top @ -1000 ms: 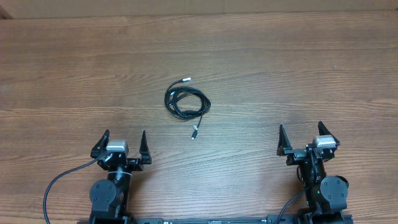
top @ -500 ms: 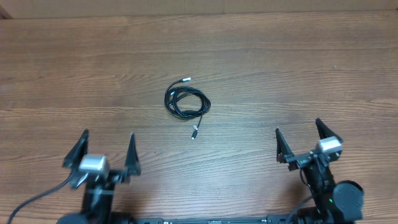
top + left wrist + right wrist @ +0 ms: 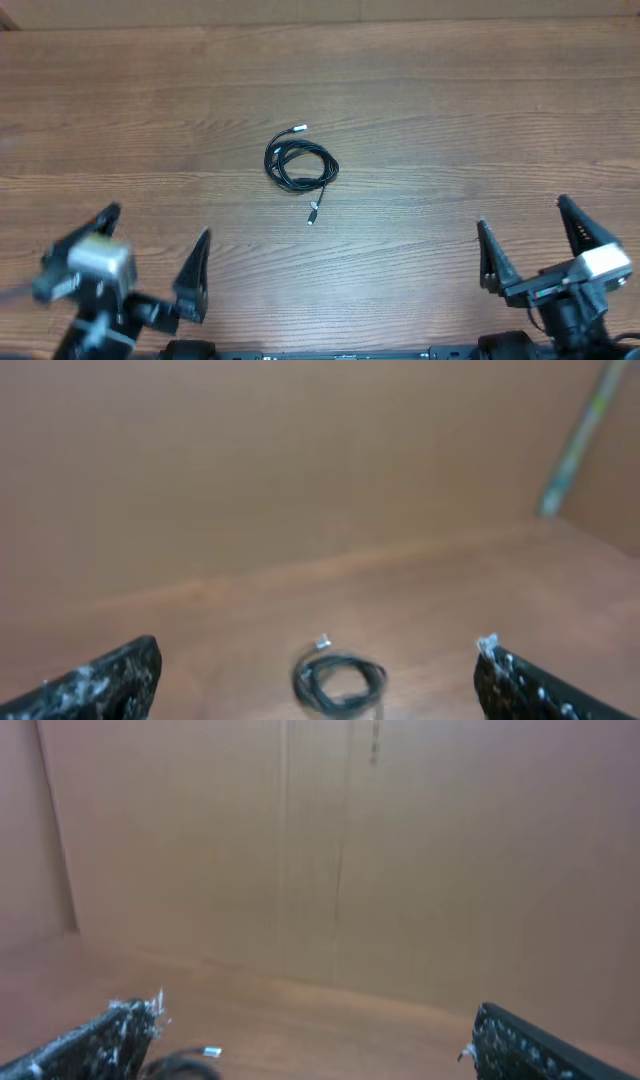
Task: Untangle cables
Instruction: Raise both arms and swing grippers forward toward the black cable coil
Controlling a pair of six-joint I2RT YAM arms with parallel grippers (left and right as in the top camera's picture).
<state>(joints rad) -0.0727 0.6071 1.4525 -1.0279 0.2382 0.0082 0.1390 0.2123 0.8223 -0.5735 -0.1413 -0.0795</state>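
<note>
Overhead: the cables (image 3: pixel 301 167) are lying coiled on the bench (image 3: pixel 480 120), well ahead of the left jaws and right jaws, both gaping open. Left wrist: the cables (image 3: pixel 340 682) are sitting ahead, between the jaws. Right wrist: the cables (image 3: pixel 211 1051) are peeking out beside the left-side jaw.

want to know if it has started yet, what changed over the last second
Both arms swung outward and now look nearer the camera: the left gripper went left, the right gripper went right. Both stayed wide open and took hold of nothing. The cables lie coiled on the table, untouched, where they were.
</note>
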